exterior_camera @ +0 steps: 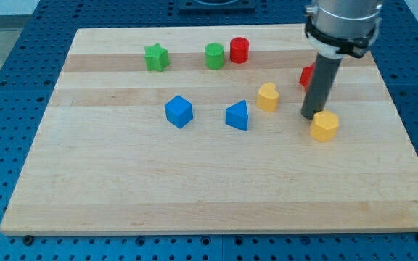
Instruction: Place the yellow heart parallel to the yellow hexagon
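Resting on the wooden board (pixel 216 196), my tip (pixel 310 116) is a bare rod with nothing to spread or pinch; it stands just left of the yellow hexagon (pixel 325 125). Farther left of that hexagon sits the yellow heart (pixel 268 96), apart from it. Behind the rod, above the hexagon, a red block (pixel 306 75) peeks out.

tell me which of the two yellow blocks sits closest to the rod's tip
The yellow hexagon, just right of and below my tip. The yellow heart lies further off to the view's left.
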Tool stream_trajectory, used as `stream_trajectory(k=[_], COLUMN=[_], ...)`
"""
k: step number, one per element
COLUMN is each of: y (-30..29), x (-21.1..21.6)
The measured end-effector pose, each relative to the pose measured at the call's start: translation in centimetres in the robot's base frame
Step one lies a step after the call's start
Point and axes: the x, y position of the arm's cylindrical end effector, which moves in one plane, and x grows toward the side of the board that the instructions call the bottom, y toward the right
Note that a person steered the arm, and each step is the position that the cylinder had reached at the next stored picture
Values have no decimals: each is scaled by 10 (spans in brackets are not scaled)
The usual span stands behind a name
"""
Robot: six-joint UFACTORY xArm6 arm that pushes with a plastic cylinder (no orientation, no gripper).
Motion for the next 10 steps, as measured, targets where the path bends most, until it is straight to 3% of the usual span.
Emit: stream_trajectory(k=[1, 3, 6, 8, 10], y=[24, 42, 6, 49, 35], x=[-1, -54, -86, -76, -44])
